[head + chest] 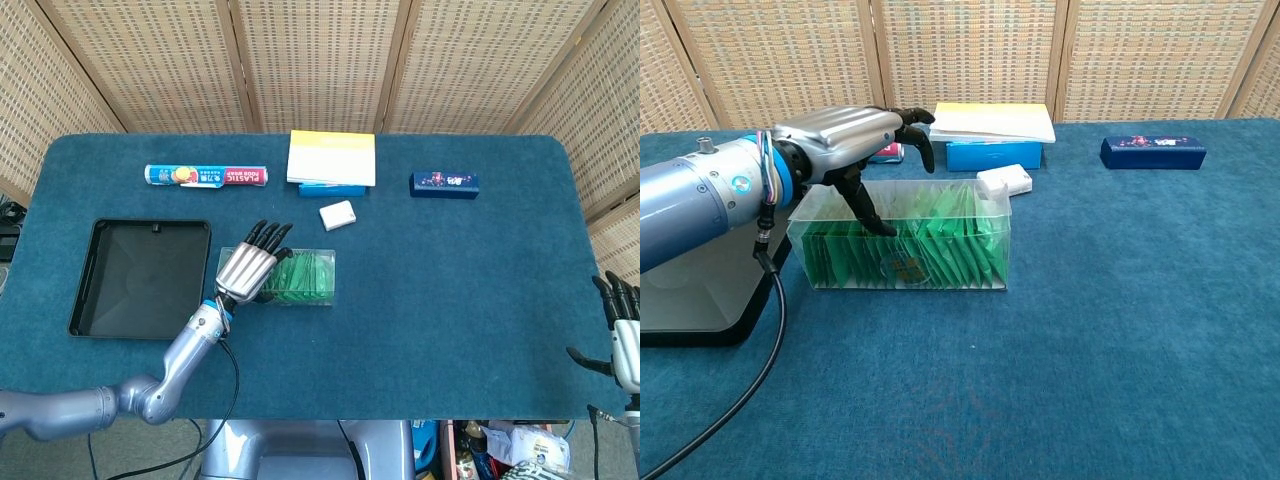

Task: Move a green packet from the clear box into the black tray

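Green packets (930, 250) wait upright in the clear box (902, 238).
Left hand (855, 135) hovers spread and empty; it should pinch one packet only.

Green packets (940, 250) stand upright, packed in the clear box (980, 275), just right of the black tray (95, 265).

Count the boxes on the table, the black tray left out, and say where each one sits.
4. The clear box sits mid-table under the left hand; the small white box just behind it; the blue box under a yellow-white pad; the dark blue box far right. None seems hidden.
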